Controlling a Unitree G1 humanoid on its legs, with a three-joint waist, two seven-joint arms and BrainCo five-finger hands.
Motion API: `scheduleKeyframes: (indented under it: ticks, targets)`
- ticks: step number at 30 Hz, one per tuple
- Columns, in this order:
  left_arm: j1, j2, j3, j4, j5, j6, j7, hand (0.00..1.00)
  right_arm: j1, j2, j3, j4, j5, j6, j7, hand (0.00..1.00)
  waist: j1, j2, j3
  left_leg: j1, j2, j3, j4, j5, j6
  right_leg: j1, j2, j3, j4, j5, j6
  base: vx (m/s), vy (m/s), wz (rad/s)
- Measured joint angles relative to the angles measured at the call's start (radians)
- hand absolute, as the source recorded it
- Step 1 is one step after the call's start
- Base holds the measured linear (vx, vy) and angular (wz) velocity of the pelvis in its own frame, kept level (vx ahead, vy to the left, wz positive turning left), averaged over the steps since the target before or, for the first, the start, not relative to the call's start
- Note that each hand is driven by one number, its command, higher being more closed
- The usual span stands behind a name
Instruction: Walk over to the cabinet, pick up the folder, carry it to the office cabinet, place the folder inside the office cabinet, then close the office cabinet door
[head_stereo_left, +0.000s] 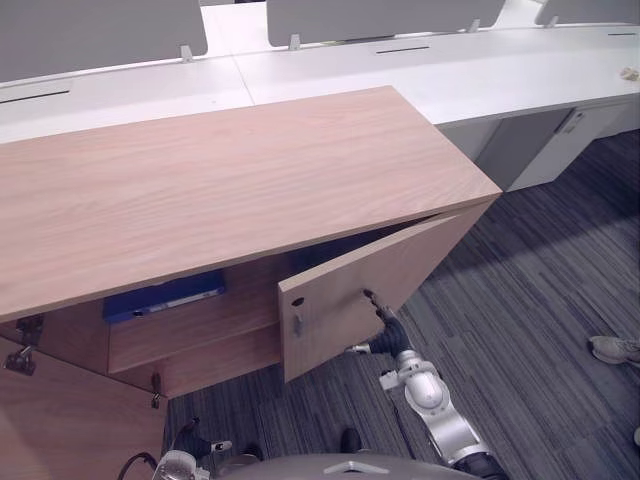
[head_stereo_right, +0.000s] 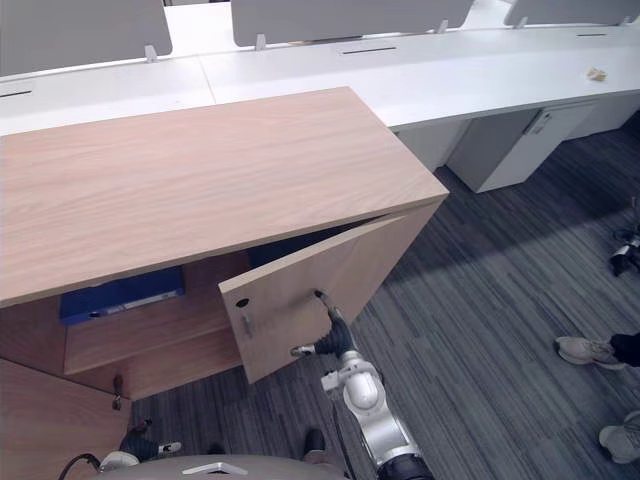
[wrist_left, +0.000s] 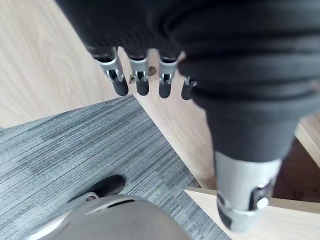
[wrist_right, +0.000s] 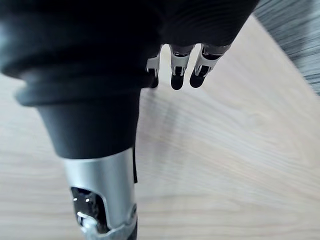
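The wooden office cabinet (head_stereo_left: 230, 180) stands in front of me. A blue folder (head_stereo_left: 165, 297) lies flat on its upper shelf, left of the middle. The right-hand door (head_stereo_left: 400, 275) hangs half open, with a small metal handle (head_stereo_left: 297, 322) near its free edge. My right hand (head_stereo_left: 390, 335) is open, its straight fingers (wrist_right: 176, 75) resting against the door's outer face. My left hand (head_stereo_left: 190, 440) hangs low by the cabinet's left side with relaxed fingers (wrist_left: 142, 80), holding nothing.
The cabinet's left door (head_stereo_left: 70, 420) stands open at the lower left. White desks (head_stereo_left: 420, 70) with grey dividers run behind the cabinet, with a white pedestal (head_stereo_left: 540, 150) under them. A person's shoes (head_stereo_right: 590, 350) stand on the grey carpet at the right.
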Motion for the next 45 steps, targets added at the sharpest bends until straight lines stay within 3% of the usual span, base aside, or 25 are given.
scheduleKeyframes:
  ticks: [7,14,18,20,21,22,23,24,28,30,32,33,34,35,36,37,38,39,42,45]
  targets:
    - [0.022,-0.008,0.005,-0.033,-0.028,0.000,0.002,0.00,0.041,0.037,-0.086,0.263,-0.005,0.040,-0.018,0.00,-0.002,0.000,-0.006,0.027,-0.004,-0.001,-0.053,0.024,0.000,0.010,0.000,-0.001,-0.003,-0.005,0.003,-0.01,-0.002,0.00]
    - [0.020,-0.010,0.004,-0.034,-0.041,0.000,0.016,0.00,0.038,0.060,-0.126,0.404,-0.006,0.044,-0.021,0.00,-0.004,-0.002,-0.006,0.042,-0.006,0.000,-0.058,0.030,0.000,0.019,0.000,0.000,0.003,-0.005,0.003,-0.03,-0.006,-0.01]
    - [-0.024,0.004,0.001,-0.039,-0.072,0.000,0.018,0.00,-0.003,0.064,-0.128,0.428,0.000,0.062,-0.024,0.00,-0.014,-0.011,0.029,-0.053,-0.014,-0.030,0.015,0.030,0.002,-0.105,-0.021,0.032,0.173,-0.054,0.009,-0.12,-0.015,0.20]
    - [-0.037,0.006,0.002,-0.069,-0.080,0.000,0.018,0.00,-0.003,0.065,-0.128,0.429,0.003,0.062,-0.024,0.00,-0.012,-0.017,0.038,-0.109,-0.005,-0.060,0.059,0.024,0.010,-0.119,-0.024,0.061,0.186,-0.062,0.022,-0.07,0.041,0.66]
    - [-0.043,0.000,0.002,-0.075,-0.082,-0.003,0.017,0.00,-0.001,0.069,-0.127,0.430,0.006,0.062,-0.024,0.00,-0.016,-0.010,0.051,-0.131,-0.003,-0.093,0.079,0.025,0.007,-0.139,-0.023,0.095,0.306,-0.153,0.001,-0.02,0.027,0.87]
    - [-0.044,0.001,0.001,-0.076,-0.085,-0.003,0.017,0.00,0.001,0.070,-0.127,0.435,0.007,0.062,-0.024,0.00,-0.017,-0.016,0.049,-0.138,-0.008,-0.114,0.088,0.027,0.003,-0.141,-0.017,0.112,0.360,-0.191,-0.002,-0.01,-0.051,0.91]
    - [-0.043,0.006,0.005,-0.082,-0.104,-0.003,0.019,0.00,-0.001,0.073,-0.129,0.449,0.012,0.062,-0.024,0.00,-0.009,-0.035,0.049,-0.141,-0.021,-0.145,0.088,0.032,-0.010,-0.120,-0.017,0.140,0.361,-0.227,0.013,-0.05,-0.139,0.76]
    - [-0.045,0.011,0.005,-0.084,-0.117,-0.003,0.020,0.00,-0.008,0.073,-0.137,0.466,0.012,0.063,-0.024,0.00,0.000,-0.037,0.049,-0.150,-0.016,-0.166,0.089,0.040,-0.026,-0.102,-0.011,0.140,0.323,-0.241,0.017,-0.11,-0.176,0.69]
    - [-0.044,-0.022,0.012,-0.105,-0.138,-0.005,0.022,0.00,-0.033,0.068,-0.161,0.465,0.012,0.062,-0.046,0.00,0.019,0.025,0.066,-0.208,0.024,-0.250,0.065,0.098,-0.061,-0.098,0.037,0.052,0.265,-0.213,-0.016,-0.13,-0.141,0.55]
    - [-0.048,-0.044,0.024,-0.104,-0.154,-0.005,0.025,0.00,-0.040,0.061,-0.166,0.472,0.015,0.063,-0.054,0.00,0.013,0.060,0.084,-0.219,0.031,-0.305,0.014,0.165,-0.072,-0.100,0.049,-0.010,0.274,-0.206,-0.029,-0.10,-0.126,0.90]
    - [-0.044,-0.060,0.035,-0.105,-0.168,-0.005,0.026,0.00,-0.048,0.062,-0.183,0.493,0.028,0.067,-0.059,0.00,0.012,0.083,0.084,-0.223,0.051,-0.295,-0.065,0.229,-0.071,-0.106,0.061,-0.066,0.276,-0.194,-0.053,-0.08,-0.075,0.88]
    - [-0.051,-0.062,0.055,-0.104,-0.168,-0.006,0.022,0.00,-0.053,0.081,-0.214,0.503,0.037,0.074,-0.062,0.00,0.005,0.070,0.088,-0.237,0.061,-0.213,-0.054,0.164,-0.043,-0.111,0.033,-0.117,0.257,-0.183,-0.067,-0.13,0.037,0.97]
    - [-0.073,-0.057,0.077,-0.106,-0.168,-0.007,0.021,0.00,-0.065,0.096,-0.236,0.500,0.042,0.080,-0.066,0.00,0.000,0.034,0.105,-0.283,0.045,-0.098,0.094,0.115,-0.028,-0.108,-0.018,-0.151,0.259,-0.176,-0.066,-0.15,0.040,1.00]
    - [-0.079,-0.057,0.083,-0.105,-0.168,-0.008,0.021,0.00,-0.065,0.095,-0.246,0.500,0.042,0.081,-0.067,0.00,-0.003,0.021,0.108,-0.291,0.031,-0.060,0.177,0.101,-0.026,-0.100,-0.042,-0.167,0.262,-0.175,-0.064,-0.13,0.013,0.96]
    - [-0.074,-0.064,0.084,-0.104,-0.168,-0.010,0.021,0.00,-0.056,0.086,-0.254,0.500,0.044,0.081,-0.067,0.00,-0.012,0.018,0.108,-0.267,0.028,-0.001,0.289,0.080,-0.023,-0.071,-0.061,-0.191,0.262,-0.174,-0.059,-0.09,0.011,0.73]
    - [-0.057,-0.080,0.086,-0.103,-0.168,-0.010,0.021,0.00,-0.044,0.072,-0.254,0.500,0.044,0.081,-0.068,0.00,-0.015,0.036,0.096,-0.227,0.035,0.021,0.257,0.034,-0.025,-0.055,-0.049,-0.199,0.253,-0.176,-0.043,-0.08,0.043,0.60]
    - [-0.050,-0.085,0.086,-0.102,-0.168,-0.010,0.021,0.00,-0.044,0.068,-0.255,0.502,0.044,0.082,-0.068,0.00,-0.011,0.058,0.085,-0.205,0.034,0.022,0.212,0.031,-0.020,-0.049,-0.038,-0.204,0.247,-0.180,-0.034,-0.06,0.086,0.46]
    - [-0.043,-0.087,0.088,-0.099,-0.173,-0.010,0.021,0.00,-0.041,0.073,-0.260,0.505,0.046,0.083,-0.066,0.00,-0.012,0.054,0.076,-0.159,0.018,0.010,0.093,0.073,-0.006,-0.034,-0.036,-0.213,0.214,-0.180,-0.026,-0.05,0.068,0.38]
    - [-0.030,-0.081,0.098,-0.096,-0.177,-0.009,0.021,0.00,-0.039,0.106,-0.294,0.525,0.053,0.083,-0.066,0.00,-0.019,0.046,0.065,-0.102,-0.007,-0.049,-0.088,0.165,-0.007,0.002,-0.017,-0.214,0.151,-0.168,-0.014,-0.07,0.067,0.68]
    - [-0.014,-0.078,0.127,-0.096,-0.207,-0.009,0.023,0.00,-0.042,0.104,-0.297,0.553,0.054,0.087,-0.066,0.00,-0.012,0.045,0.055,-0.094,-0.024,-0.085,-0.088,0.165,-0.006,0.040,-0.014,-0.207,0.124,-0.166,-0.011,-0.03,0.072,0.44]
